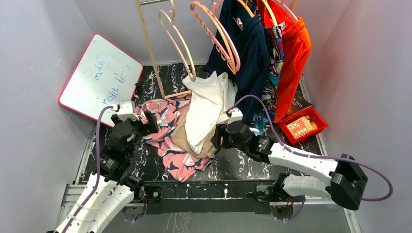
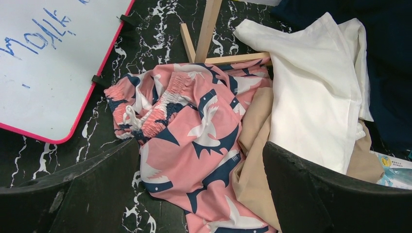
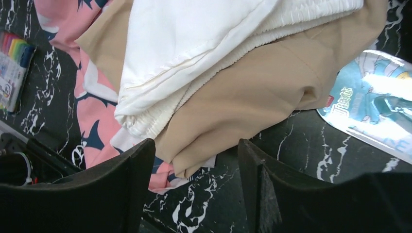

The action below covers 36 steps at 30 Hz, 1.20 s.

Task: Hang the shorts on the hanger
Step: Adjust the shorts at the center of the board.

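The white shorts [image 1: 206, 109] lie crumpled on top of a clothes pile in the middle of the table, their gathered waistband [image 3: 160, 111] toward my right arm. The pale beige hanger [image 1: 191, 74] hangs on the rack just behind them. My right gripper [image 1: 218, 138] is at the pile's near right edge. In its wrist view the right gripper [image 3: 194, 145] is open, and a fold of the tan shorts [image 3: 252, 92] under the white shorts [image 3: 194, 43] reaches between its fingers. My left gripper [image 2: 201, 145] is open over the pink navy-patterned garment [image 2: 194, 126], left of the white shorts [image 2: 316, 87].
A pink-framed whiteboard [image 1: 99, 73] leans at the back left. Pink hangers [image 1: 218, 34], navy clothes [image 1: 248, 53] and orange clothes [image 1: 294, 53] hang at the back. A red basket [image 1: 303, 127] sits at the right. A blue packet [image 3: 374, 102] and a marker box [image 3: 12, 68] lie on the table.
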Motion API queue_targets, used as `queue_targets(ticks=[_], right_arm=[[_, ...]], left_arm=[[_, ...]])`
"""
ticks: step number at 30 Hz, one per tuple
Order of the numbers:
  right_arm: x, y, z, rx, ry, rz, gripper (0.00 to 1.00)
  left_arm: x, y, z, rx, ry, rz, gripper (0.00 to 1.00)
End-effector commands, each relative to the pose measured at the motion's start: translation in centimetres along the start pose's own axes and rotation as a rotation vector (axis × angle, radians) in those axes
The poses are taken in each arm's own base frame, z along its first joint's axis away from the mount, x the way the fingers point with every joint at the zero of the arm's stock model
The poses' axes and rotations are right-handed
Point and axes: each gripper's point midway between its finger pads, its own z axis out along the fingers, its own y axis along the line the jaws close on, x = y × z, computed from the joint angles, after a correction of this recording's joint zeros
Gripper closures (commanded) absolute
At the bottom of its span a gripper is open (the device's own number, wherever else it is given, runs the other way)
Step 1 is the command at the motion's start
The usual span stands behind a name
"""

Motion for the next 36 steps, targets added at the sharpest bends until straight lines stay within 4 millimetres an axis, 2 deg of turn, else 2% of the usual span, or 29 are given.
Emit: queue_targets(ticks=[1, 5, 10, 14, 17, 21, 27, 29, 31, 33, 36], right_arm=[[-2.9, 2.4, 1.9, -0.064, -0.139, 0.243, 0.31], [-2.6, 2.4, 3.4, -0.032, -0.132, 0.321, 0.36], [-2.0, 2.0, 5.1, -0.006, -0.139, 0.421, 0.37], [-2.1, 2.1, 6.0, 0.006, -0.145, 0.438, 0.40], [-1.7, 1.4, 7.2, 0.030, -0.118, 0.460, 0.44], [-1.7, 1.5, 8.1, 0.018, -0.106, 0.479, 0.50], [-2.7, 2.9, 8.0, -0.062, -0.129, 0.466, 0.68], [-3.0, 3.3, 7.7, -0.089, -0.141, 0.455, 0.67], [-3.4, 3.8, 7.7, -0.113, -0.148, 0.450, 0.58], [-3.1, 3.7, 8.1, -0.089, -0.121, 0.450, 0.53], [-2.1, 3.3, 8.8, -0.046, -0.076, 0.454, 0.53]], left_arm=[[-0.2, 0.1, 0.1, 0.003, -0.023, 0.002, 0.02], [-0.2, 0.0, 0.2, 0.005, -0.023, 0.003, 0.02], [-0.1, 0.1, 0.2, 0.005, -0.023, 0.004, 0.02], [0.0, 0.1, 0.2, 0.003, -0.022, 0.005, 0.02], [0.0, 0.1, 0.2, 0.005, -0.024, 0.004, 0.02], [0.0, 0.0, 0.2, 0.010, -0.026, 0.004, 0.02], [0.0, 0.0, 0.2, 0.013, -0.027, 0.004, 0.02], [0.1, 0.0, 0.2, 0.012, -0.026, 0.004, 0.02], [0.0, 0.0, 0.2, 0.013, -0.027, 0.004, 0.02], [0.0, -0.1, 0.2, 0.017, -0.027, 0.005, 0.02], [0.1, -0.1, 0.2, 0.017, -0.022, 0.006, 0.02]])
